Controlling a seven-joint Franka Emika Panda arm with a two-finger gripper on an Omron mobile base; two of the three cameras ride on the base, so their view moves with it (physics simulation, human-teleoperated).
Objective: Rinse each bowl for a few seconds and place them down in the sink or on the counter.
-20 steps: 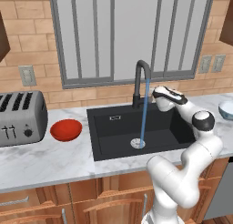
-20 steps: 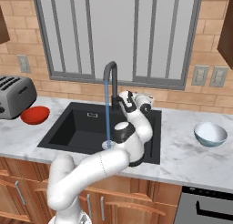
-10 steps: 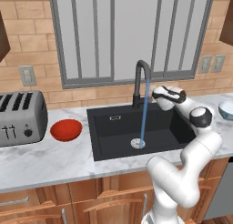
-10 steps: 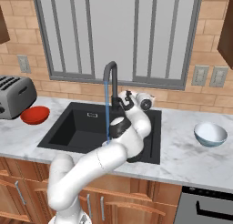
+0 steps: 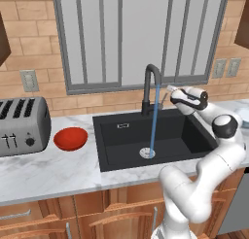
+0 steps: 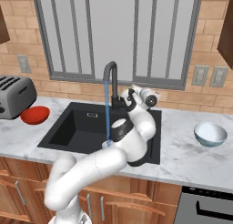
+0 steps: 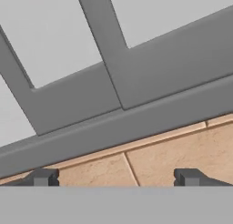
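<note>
The glossy red bowl (image 5: 70, 138) (image 6: 35, 114) rests on the counter (image 5: 44, 172) left of the sink (image 5: 109, 145). On the counter to the right of the sink (image 6: 61, 132) sits the pale blue-white bowl (image 6: 210, 134). A thin stream of water (image 5: 154, 116) falls from the dark arched faucet (image 5: 151, 87) to the silver drain (image 5: 147, 152). My gripper (image 5: 171, 91) (image 6: 128, 97) hovers just right of the faucet at the back of the basin. It faces the window wall and is far from both bowls. It is open, and its fingertips (image 7: 43, 176) stand wide apart with nothing between them.
A silver toaster (image 5: 22, 126) stands at the far left beside the red bowl. A brick wall with a grey-framed window (image 7: 136, 86) rises close behind the faucet. My own arm (image 6: 132, 141) arcs over the basin's right half.
The hand has drifted slightly to the right, away from the faucet. Water keeps running, and both bowls lie where they were.
</note>
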